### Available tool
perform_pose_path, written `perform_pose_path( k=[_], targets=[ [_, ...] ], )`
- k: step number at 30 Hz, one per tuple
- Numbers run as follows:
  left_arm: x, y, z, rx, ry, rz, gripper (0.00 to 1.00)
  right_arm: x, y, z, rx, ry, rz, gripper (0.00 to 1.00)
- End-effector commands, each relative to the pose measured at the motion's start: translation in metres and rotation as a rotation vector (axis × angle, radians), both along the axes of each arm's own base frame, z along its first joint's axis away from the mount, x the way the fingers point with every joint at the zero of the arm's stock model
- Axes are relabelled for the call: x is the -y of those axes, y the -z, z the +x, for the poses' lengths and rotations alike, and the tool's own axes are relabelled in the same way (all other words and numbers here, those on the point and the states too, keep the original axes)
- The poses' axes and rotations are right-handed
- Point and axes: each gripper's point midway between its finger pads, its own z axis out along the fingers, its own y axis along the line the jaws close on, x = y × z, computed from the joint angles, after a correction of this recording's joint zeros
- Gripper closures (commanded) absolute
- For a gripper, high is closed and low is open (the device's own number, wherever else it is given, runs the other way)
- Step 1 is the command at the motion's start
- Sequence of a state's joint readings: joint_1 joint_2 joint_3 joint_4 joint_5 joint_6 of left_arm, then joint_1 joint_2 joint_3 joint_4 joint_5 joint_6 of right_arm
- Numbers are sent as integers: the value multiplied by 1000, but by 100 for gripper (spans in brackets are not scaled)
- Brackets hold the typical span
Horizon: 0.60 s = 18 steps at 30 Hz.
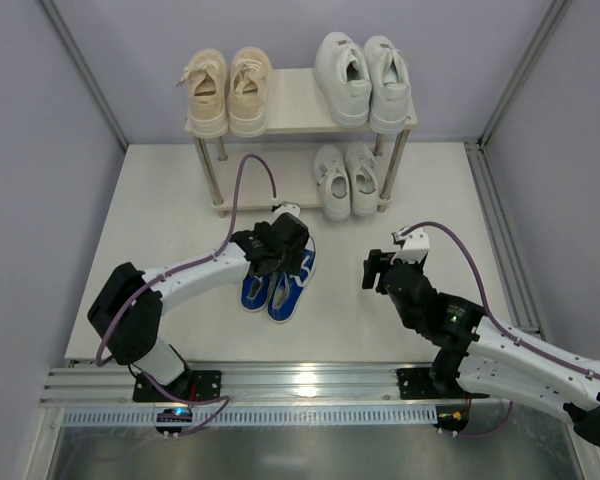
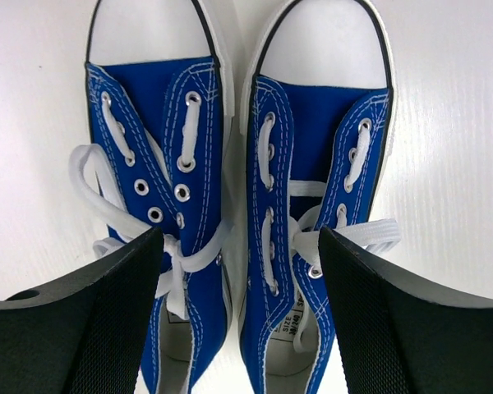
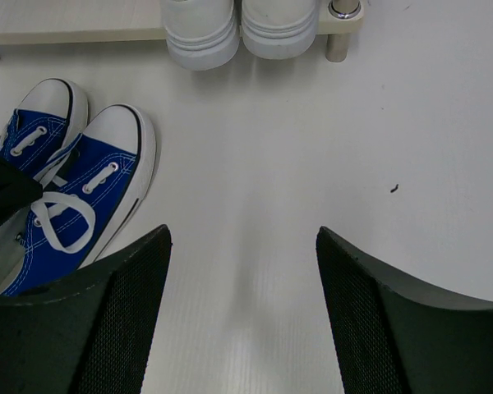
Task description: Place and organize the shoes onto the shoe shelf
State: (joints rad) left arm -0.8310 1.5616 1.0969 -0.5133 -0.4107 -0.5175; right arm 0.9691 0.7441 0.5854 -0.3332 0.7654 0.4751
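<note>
From the top view, my left gripper [image 1: 280, 246] hangs over the blue pair [image 1: 277, 287], which lies side by side on the table [image 1: 170, 210], near of the shelf [image 1: 295, 105] and apart from it. The beige pair [image 1: 227, 90] is on the top board's left, the big white pair [image 1: 362, 78] on its right, and the small white pair [image 1: 345, 180] on the lower board's right. My right gripper [image 1: 384, 266] hovers to the right of the blue pair, over bare table.

On the left wrist, the fingers [image 2: 99, 328] stand wide, one over each blue shoe at the laces [image 2: 115, 215]. I cannot tell whether they touch, and nothing is clamped.

On the right wrist, the jaws stand wide with only table between them. The blue pair lies to the left, toes toward the shelf.
</note>
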Motion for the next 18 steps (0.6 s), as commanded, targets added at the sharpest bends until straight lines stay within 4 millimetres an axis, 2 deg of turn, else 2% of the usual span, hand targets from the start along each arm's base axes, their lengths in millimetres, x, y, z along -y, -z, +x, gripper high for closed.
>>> perform_pose_path(
  k=[1,10,18],
  targets=[
    [9,2,2,-9,1,-30,25,2,-5,1,17,26,18,26],
    [-10,25,-8,-52,-27,50,25,3,-1,1,14,33,26,27],
    [-14,50,-14,-88,-18,81,29,5,0,0,12,38,26,26]
  ],
)
